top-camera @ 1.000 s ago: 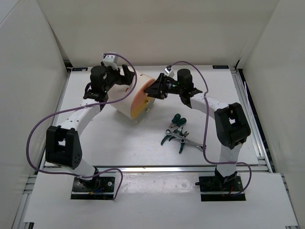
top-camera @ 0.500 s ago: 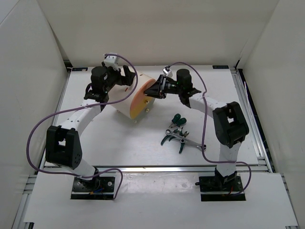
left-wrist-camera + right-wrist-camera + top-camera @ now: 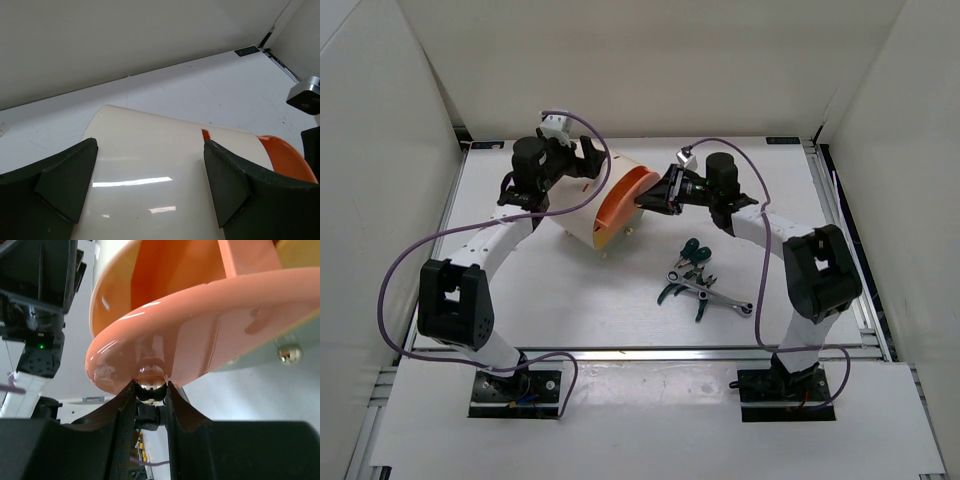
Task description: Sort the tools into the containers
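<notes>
Two claws are at the drum [image 3: 588, 208], which lies on its side at the far middle of the table [image 3: 570, 295]. Your left claw [image 3: 150, 150] is spread wide over its cream back, fingers [image 3: 65, 180] against the curved wall, holding it. Your right claw [image 3: 150, 386] is pinched narrow on a small brass knob [image 3: 150, 381] under the rim of the orange front [image 3: 625, 190], which juts out from the drum. Your tools [image 3: 692, 280], green-handled pliers and a silver wrench [image 3: 725, 297], lie piled near your right arm, well apart from the drum.
</notes>
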`<state>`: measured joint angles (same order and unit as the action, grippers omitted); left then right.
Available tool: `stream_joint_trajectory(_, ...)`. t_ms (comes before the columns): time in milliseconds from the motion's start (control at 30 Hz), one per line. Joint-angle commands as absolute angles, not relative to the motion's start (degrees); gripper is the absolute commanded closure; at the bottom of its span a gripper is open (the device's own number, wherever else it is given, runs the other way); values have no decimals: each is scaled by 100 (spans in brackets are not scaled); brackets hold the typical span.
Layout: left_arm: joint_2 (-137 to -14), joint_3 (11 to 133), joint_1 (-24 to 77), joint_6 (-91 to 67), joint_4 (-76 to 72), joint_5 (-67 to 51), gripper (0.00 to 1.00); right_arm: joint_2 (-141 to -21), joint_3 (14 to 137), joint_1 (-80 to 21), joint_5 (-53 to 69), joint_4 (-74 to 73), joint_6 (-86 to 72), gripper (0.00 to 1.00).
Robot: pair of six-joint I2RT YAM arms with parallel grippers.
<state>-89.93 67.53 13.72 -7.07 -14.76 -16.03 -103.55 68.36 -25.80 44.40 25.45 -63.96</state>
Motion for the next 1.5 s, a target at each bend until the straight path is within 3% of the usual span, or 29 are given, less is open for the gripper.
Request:
stream_joint_trajectory(0,-9176,6759,1319,-835,-756,-1828,3,-9845,6557,-2461,4579,2540,-6241,100)
stream_joint_trajectory(567,-9140,6724,1301,-861,-677,-1863,3,-9158,6108,-2285,4315,1459,-5633,100)
stream_joint_trajectory(600,-9141,6732,1301,-870,-677,-1863,3,-9176,6117,-2303,4289,1442,-5590,97)
stream_joint_trajectory(633,-9141,6732,1301,-879,-685,-1863,3,-9202,6117,-2303,4289,1407,-5590,75)
stream_joint_trajectory(700,-9141,6750,1292,-879,-651,-1881,3,-9211,6152,-2285,4237,1249,-5537,58)
stream_joint_trajectory(833,-9141,6776,1292,-888,-615,-1828,3,-8895,6047,-2206,3754,714,-5309,36)
stream_joint_trajectory(1200,-9000,6724,1257,-940,-545,-1670,2,-7980,5511,-1758,1356,-1510,-4325,32)
stream_joint_trajectory(1300,-8947,6662,1266,-984,-571,-1652,2,-8086,5537,-1714,643,-1933,-4289,33)
stream_joint_trajectory(1400,-8895,6618,1274,-1028,-571,-1635,2,-8524,5633,-1688,598,-2109,-4254,41)
stream_joint_trajectory(1467,-8894,6592,1266,-1037,-571,-1617,2,-8981,5905,-1653,589,-2389,-4219,41)
